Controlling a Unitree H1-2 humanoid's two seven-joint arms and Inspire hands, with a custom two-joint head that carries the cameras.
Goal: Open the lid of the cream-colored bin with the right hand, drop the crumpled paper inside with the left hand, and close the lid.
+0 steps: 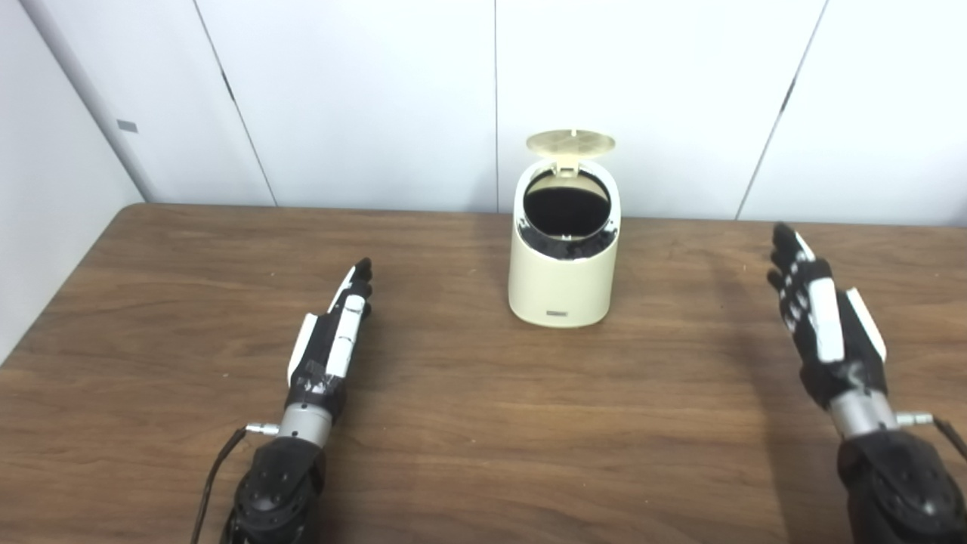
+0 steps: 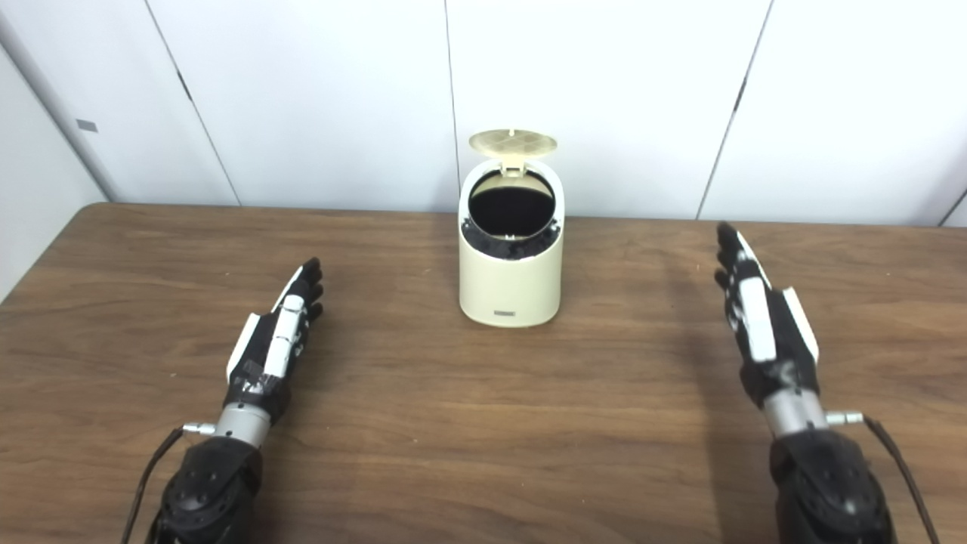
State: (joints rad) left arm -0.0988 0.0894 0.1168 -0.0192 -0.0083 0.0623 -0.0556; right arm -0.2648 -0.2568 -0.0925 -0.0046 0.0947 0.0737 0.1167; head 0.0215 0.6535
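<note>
A cream-colored bin point(image 1: 564, 257) stands upright on the far middle of a brown wooden table point(image 1: 483, 423), close to the white panelled wall point(image 1: 378, 98) behind it. Its round lid point(image 1: 570, 142) is flipped up on the hinge at the back edge, standing above the opening, and the mouth shows only a dark interior; whether anything lies inside cannot be made out from here. A small label sits low on the bin's near face. The left hand point(image 1: 332, 340) rests low over the table at the near left, well apart from the bin, its fingers stretched straight and pointing toward the far side, holding nothing. The right hand point(image 1: 823, 317) is at the near right, also well apart from the bin, turned edge-on with its fingers extended, slightly spread and empty. Both forearms come in from the near edge, each with a thin cable point(image 2: 147, 476) trailing from the wrist. No crumpled paper shows on the table.
</note>
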